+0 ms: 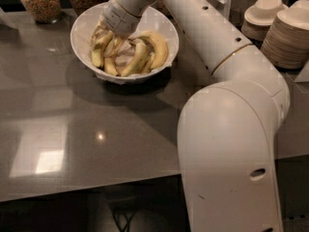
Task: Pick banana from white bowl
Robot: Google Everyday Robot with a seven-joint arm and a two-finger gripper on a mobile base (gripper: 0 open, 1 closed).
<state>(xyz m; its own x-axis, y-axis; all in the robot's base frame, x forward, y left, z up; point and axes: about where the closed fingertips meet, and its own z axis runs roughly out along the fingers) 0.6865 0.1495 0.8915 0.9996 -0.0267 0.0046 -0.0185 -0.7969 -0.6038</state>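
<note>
While gripper (107, 34) sits inside glossy round white bowl (81, 27) | plump pale banana (98, 51) just beside | grip: cannot tell

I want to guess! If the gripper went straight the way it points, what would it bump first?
Probably the banana, just below the gripper in the bowl, though depth is unclear.
</note>
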